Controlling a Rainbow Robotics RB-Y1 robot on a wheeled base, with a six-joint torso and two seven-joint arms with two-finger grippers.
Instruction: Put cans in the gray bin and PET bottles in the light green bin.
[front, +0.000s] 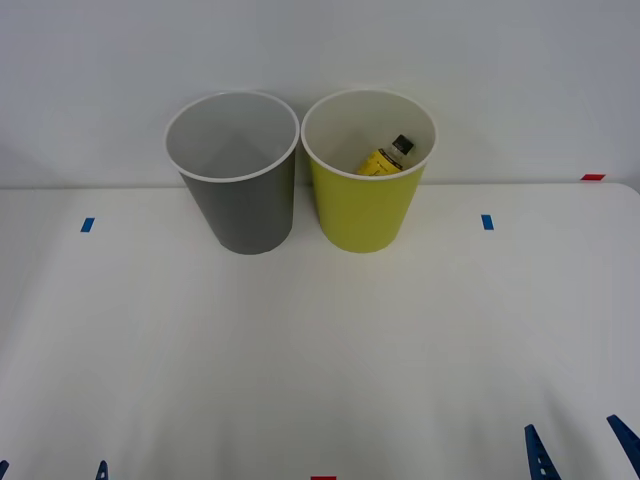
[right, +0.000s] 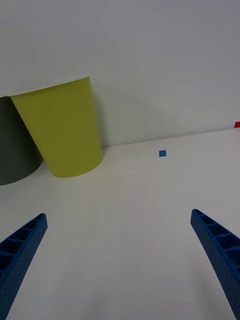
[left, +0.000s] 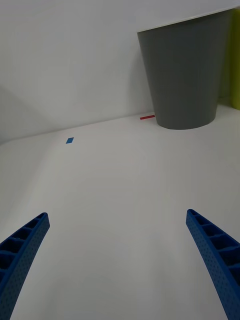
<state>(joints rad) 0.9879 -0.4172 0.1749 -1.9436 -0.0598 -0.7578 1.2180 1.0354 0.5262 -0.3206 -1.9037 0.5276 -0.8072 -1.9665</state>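
The gray bin and the light green bin stand side by side at the back of the white table, gray on the left. A PET bottle with a yellow label and black cap lies tilted inside the light green bin. The gray bin's visible inside is bare. No can is in view. My right gripper is open at the front right edge, far from the bins. My left gripper is open at the front left edge. In the wrist views, the light green bin and the gray bin stand well ahead of the open fingers.
Small blue tape marks sit on the table left and right of the bins. A red mark lies at the far right edge, another red mark at the front edge. A pale wall rises behind the bins.
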